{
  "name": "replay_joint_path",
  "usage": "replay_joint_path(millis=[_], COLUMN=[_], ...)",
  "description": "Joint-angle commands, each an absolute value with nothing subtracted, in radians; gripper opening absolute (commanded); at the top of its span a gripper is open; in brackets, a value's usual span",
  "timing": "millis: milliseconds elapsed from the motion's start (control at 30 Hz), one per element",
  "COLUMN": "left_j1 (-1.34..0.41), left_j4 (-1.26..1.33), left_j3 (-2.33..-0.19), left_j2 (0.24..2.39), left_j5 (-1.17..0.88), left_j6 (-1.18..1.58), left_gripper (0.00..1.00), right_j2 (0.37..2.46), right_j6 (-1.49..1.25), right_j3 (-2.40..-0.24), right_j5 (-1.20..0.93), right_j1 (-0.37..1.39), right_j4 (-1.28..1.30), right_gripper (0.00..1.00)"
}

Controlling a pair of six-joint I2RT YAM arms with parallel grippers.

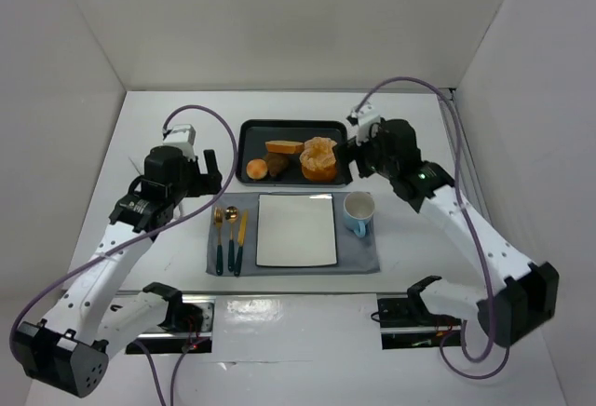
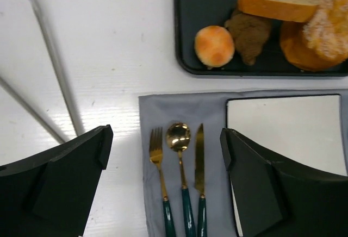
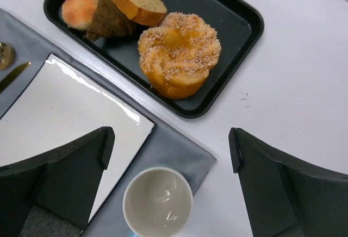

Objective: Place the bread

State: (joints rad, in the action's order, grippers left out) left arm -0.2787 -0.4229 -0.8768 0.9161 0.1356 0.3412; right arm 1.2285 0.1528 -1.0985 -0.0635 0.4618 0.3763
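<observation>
Getting ready to grab the big lumpy bun [image 3: 178,55] in the black tray [image 3: 228,25], right gripper [image 3: 168,144] wide open and empty near it, left gripper [image 2: 166,136] wide open too; next, likely dropping around it, then onto the white plate [image 3: 60,106].

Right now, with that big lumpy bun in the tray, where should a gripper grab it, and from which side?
Probably from straight above, closing on the bread at its round golden flanks, below the crumbly top. The rim of the tray blocks a sideways approach, and the bread slice sits close at one side, so avoid it. The open right gripper is nearest.
</observation>
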Motion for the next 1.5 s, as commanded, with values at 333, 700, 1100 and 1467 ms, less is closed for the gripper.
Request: replay_joint_path(millis=[333, 700, 1100, 1467], left_j1=[-0.23, -0.1, 0.034, 0.135], left_j4=[-0.442, -0.442, -0.474, -0.43], left_j3=[-0.897, -0.897, -0.917, -0.927], left_j2=[1.049, 1.236, 1.396, 1.469], left_j5=[0.363, 0.399, 0.371, 0.272], left_j6=[0.382, 0.383, 0.414, 0.4], left_gripper=[1.0, 1.0, 0.98, 0.95], right_j2=[0.683, 0.692, 0.655, 0.646], right_j6=[0.19, 0.23, 0.259, 0.259], right_j3=[-0.764, -0.785, -0.785, -0.795], right_j5=[-0.42, -0.479, -0.512, -0.54], right_j1=[0.187, 0.172, 0.172, 0.172], right_j4=[0.316, 0.396, 0.416, 0.425], right_gripper=[0.13, 1.0, 1.0, 1.0])
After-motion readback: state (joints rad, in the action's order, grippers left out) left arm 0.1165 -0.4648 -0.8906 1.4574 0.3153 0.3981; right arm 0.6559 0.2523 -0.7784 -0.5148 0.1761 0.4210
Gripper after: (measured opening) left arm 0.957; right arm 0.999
